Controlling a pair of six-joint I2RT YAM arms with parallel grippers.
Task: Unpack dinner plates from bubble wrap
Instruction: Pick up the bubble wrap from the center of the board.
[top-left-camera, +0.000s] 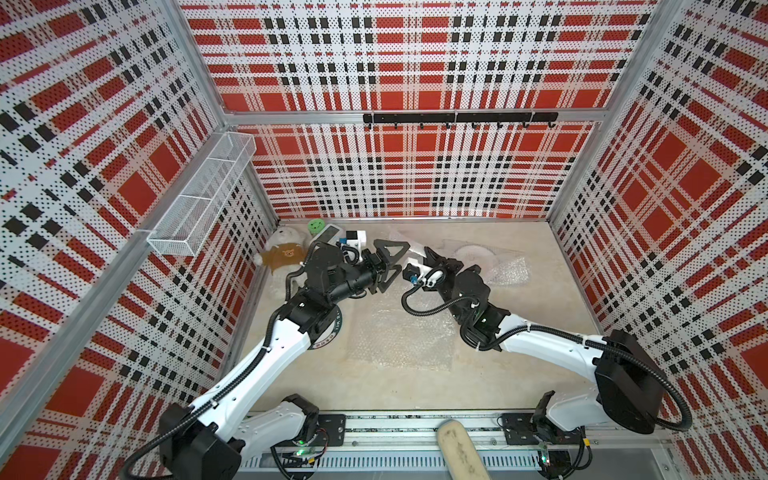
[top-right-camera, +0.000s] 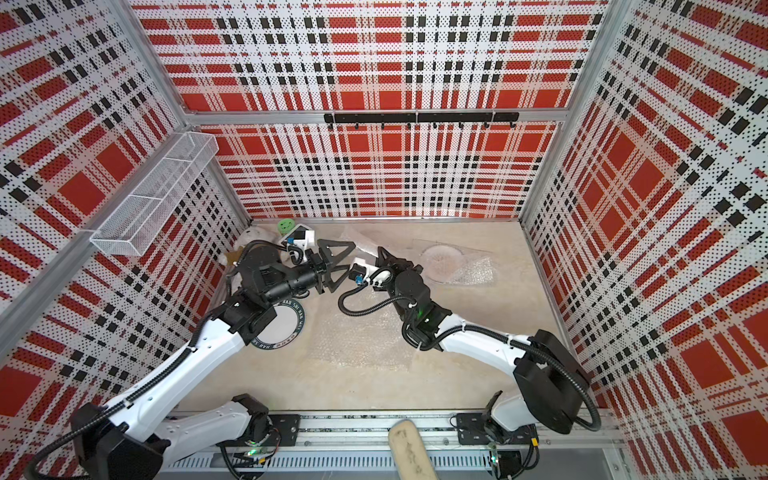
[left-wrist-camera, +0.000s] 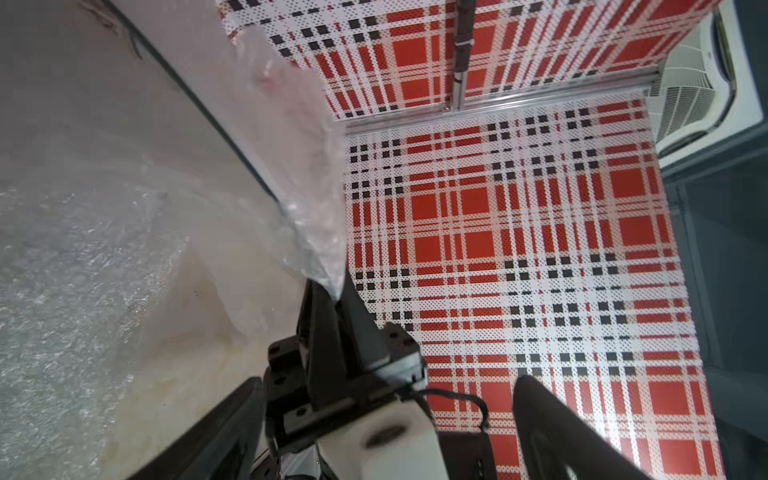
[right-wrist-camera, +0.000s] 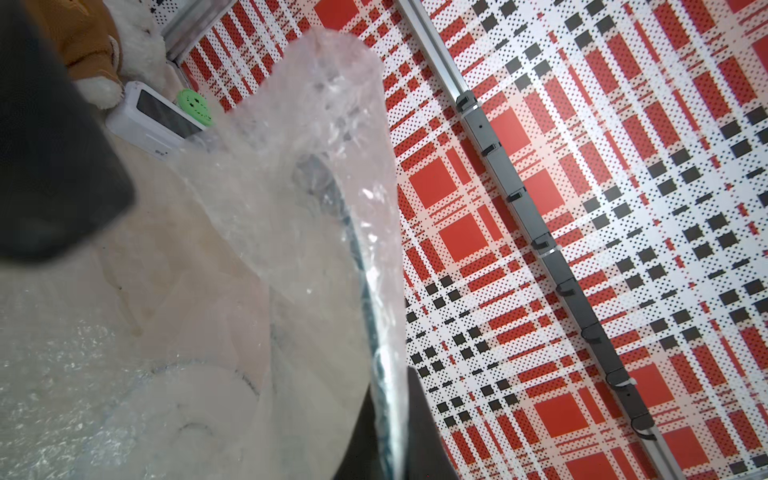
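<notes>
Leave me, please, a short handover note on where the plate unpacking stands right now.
Left gripper: open, holding nothing, close beside the right one.
Right gripper: shut on bubble wrap held up at the back; a dark plate rim shows through it.
Done: one lettered-rim plate lies bare under the left arm; a flat wrap sheet lies in the middle.
Left: free the held plate; another plate, back right, lies in wrap.

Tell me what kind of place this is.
Probably a robot test cell: plaid perforated wall panels on aluminium framing, two arms mounted on a front rail, a plush bear as prop.
</notes>
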